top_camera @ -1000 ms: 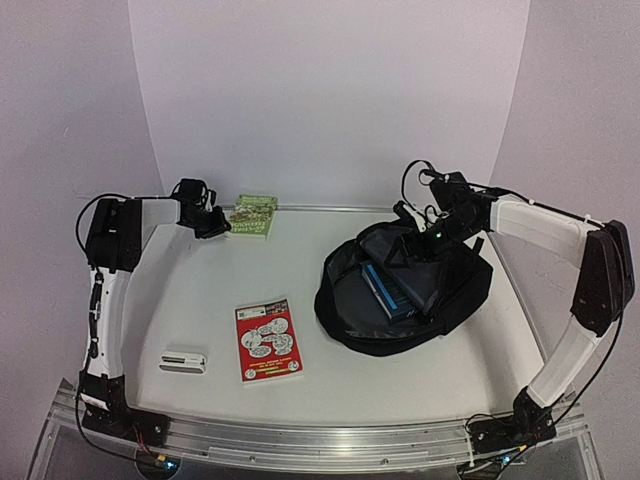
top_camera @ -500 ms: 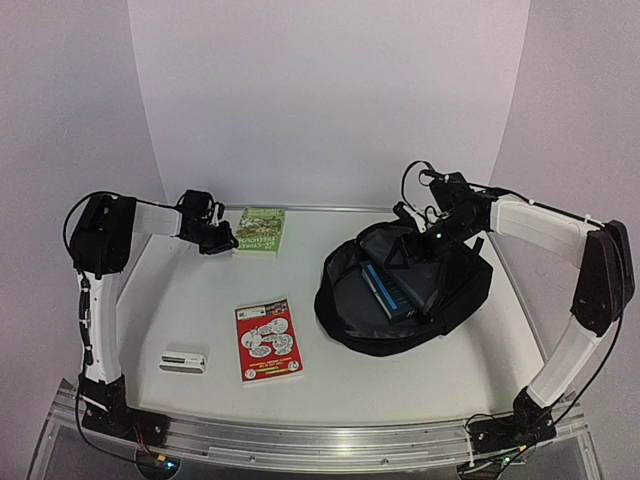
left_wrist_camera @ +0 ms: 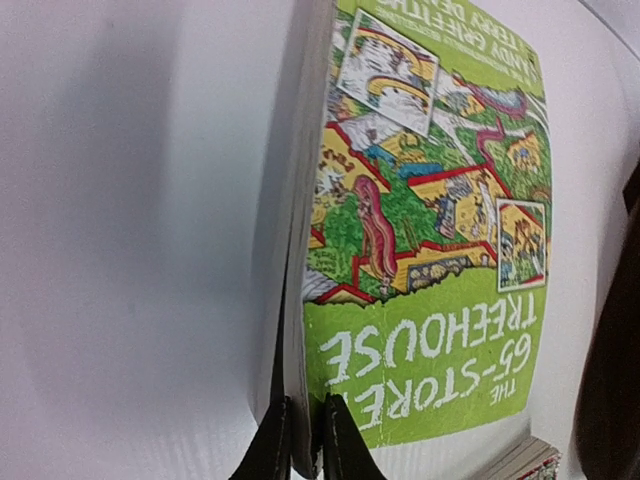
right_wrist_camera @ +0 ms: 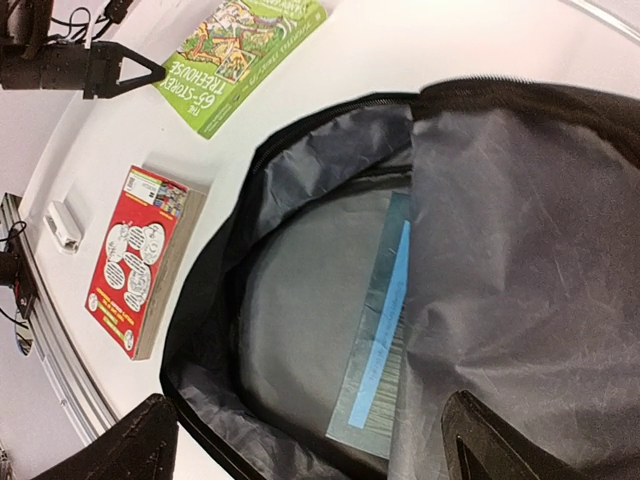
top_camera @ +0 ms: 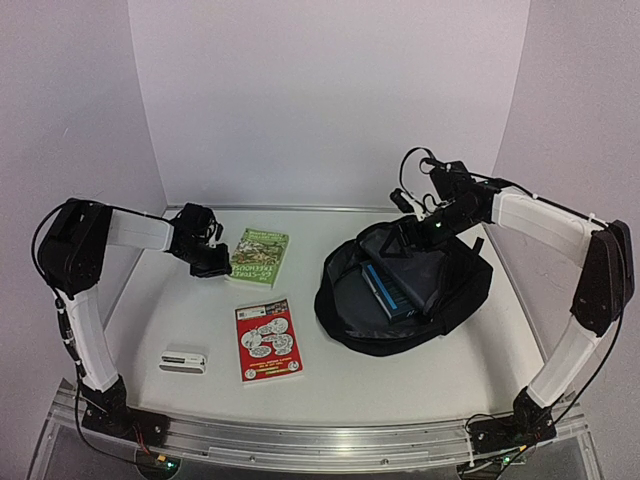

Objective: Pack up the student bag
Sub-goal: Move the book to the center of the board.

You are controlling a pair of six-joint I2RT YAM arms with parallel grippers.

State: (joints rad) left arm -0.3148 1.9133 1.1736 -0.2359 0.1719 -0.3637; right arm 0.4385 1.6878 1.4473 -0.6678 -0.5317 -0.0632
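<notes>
The student bag [top_camera: 420, 300] lies open at the right of the table. Its grey lining [right_wrist_camera: 310, 300] shows, with a blue book [right_wrist_camera: 385, 340] inside against the flap. A green "65-Storey Treehouse" book [top_camera: 258, 258] is at the back left. My left gripper [top_camera: 213, 262] is shut on its left edge. In the left wrist view both fingertips [left_wrist_camera: 268, 448] pinch the green book [left_wrist_camera: 430, 230] near a corner of its open page edge. My right gripper [top_camera: 410, 235] hovers over the bag's far rim, open. Its fingers [right_wrist_camera: 140, 450] stand wide apart above the opening with nothing between them.
A red book [top_camera: 268, 340] lies flat in front of the green one, left of the bag [right_wrist_camera: 140, 255]. A small white box [top_camera: 183, 359] sits near the front left. White walls close the back and sides. A metal rail [top_camera: 320, 440] runs along the near edge.
My left gripper has drawn the green book away from the back wall, toward the front and right. The right gripper has risen slightly over the bag, still open.
</notes>
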